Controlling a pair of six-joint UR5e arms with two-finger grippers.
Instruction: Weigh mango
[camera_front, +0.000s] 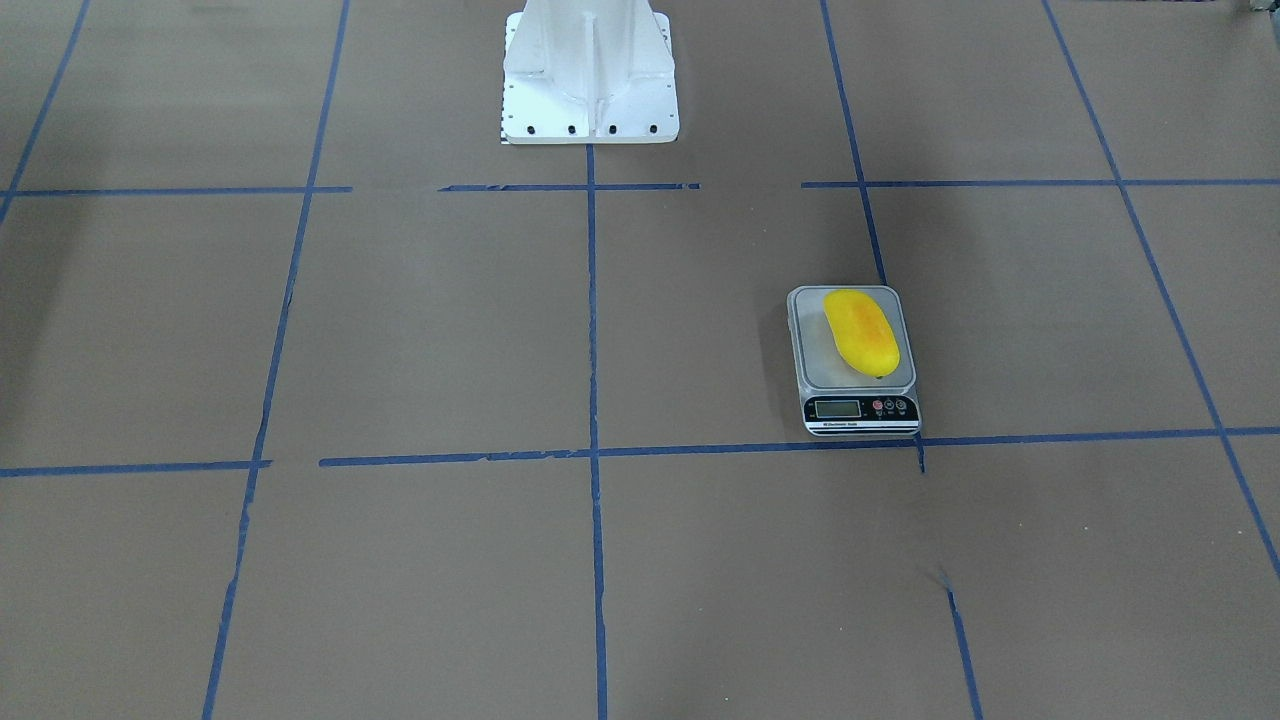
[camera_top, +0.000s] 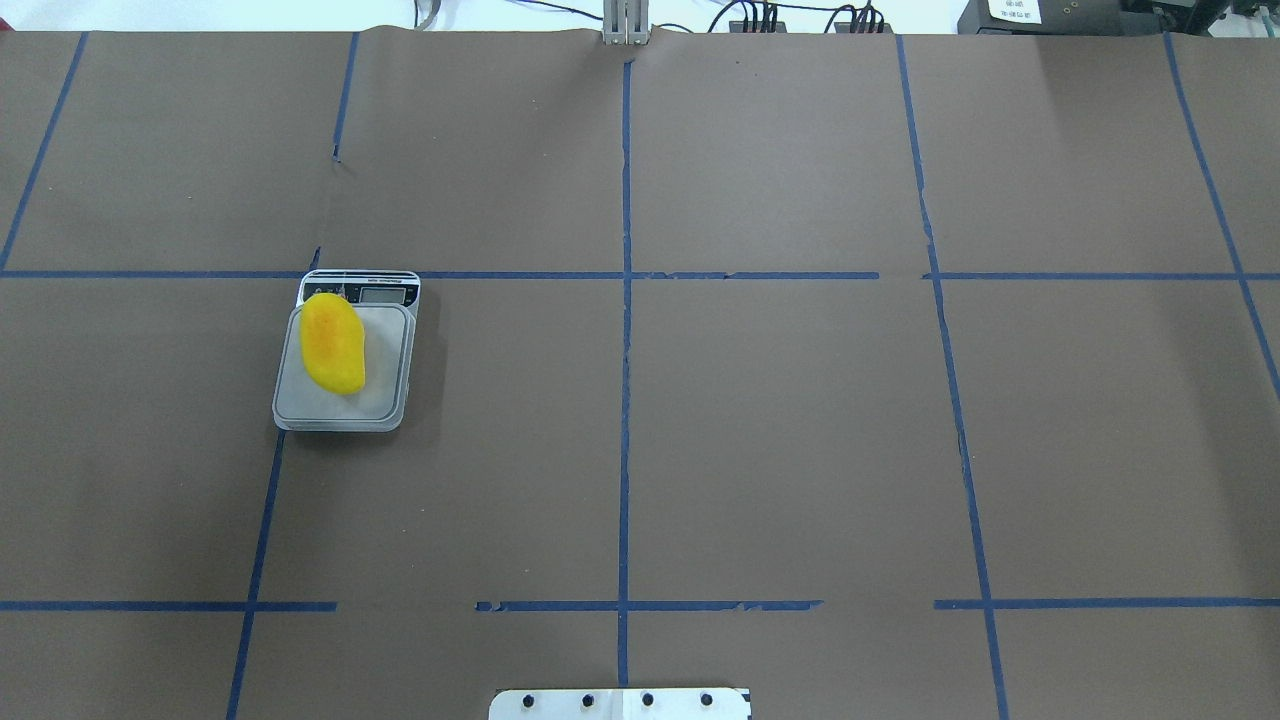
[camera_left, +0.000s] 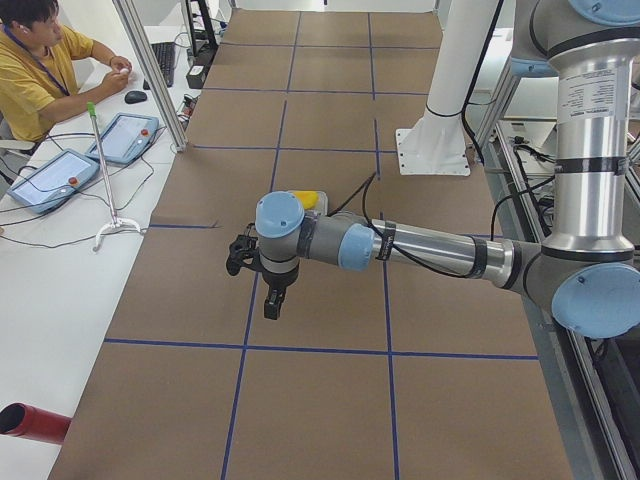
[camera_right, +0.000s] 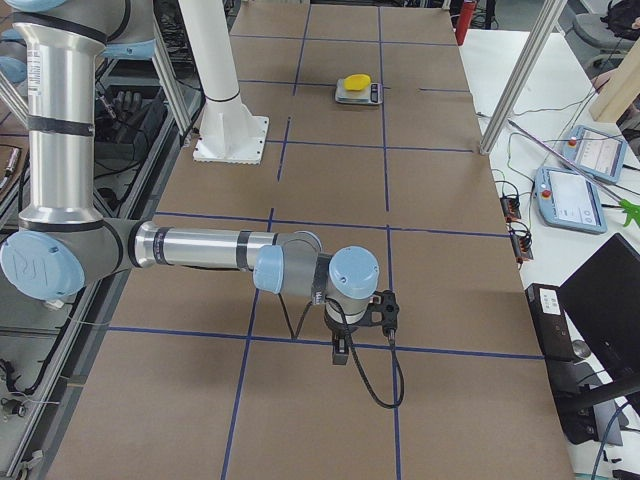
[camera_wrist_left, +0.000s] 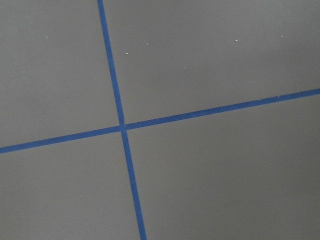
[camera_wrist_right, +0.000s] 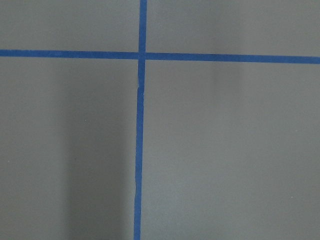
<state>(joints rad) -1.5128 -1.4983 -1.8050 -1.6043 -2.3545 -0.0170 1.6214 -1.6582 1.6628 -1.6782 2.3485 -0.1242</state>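
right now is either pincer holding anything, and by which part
Nothing: the mango lies free on the scale, away from the left pincer and right pincer.

Smooth mango (camera_front: 861, 332), plastic scale (camera_front: 832, 372), matt paper tabletop (camera_front: 400, 340) (blue tape (camera_front: 592, 320))

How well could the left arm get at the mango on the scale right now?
Probably well. The mango lies uncovered on the scale, on that arm's half of the table, with nothing over or beside it. The left hand hangs above bare table, apart from the scale.
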